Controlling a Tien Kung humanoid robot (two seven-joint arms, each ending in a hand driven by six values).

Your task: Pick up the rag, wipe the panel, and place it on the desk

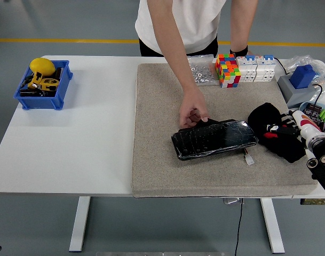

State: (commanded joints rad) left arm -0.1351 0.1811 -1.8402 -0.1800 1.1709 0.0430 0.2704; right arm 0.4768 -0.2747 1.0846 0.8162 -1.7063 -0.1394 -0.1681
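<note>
1. The white surface [71, 144] carries a coarse grey mat [157, 160] over its right half, probably for grip.
2. Your panel [214, 139], a glossy black slab, lies mid-mat; a person's hand [192, 111] rests on its far left corner, seemingly placing it.
3. The rag [277, 130], soft black cloth, sits crumpled toward the mat's right edge.
4. Your right hand [323, 160] is at the rag; I cannot tell its fingers' state.

person [183, 21]: white short-sleeve tee, dark trousers, black wristband
right arm [321, 160]: black, round joints, white-and-red bit

White table [71, 149] on white legs; grey floor [71, 21] (yellow line [61, 40] across it)
</note>
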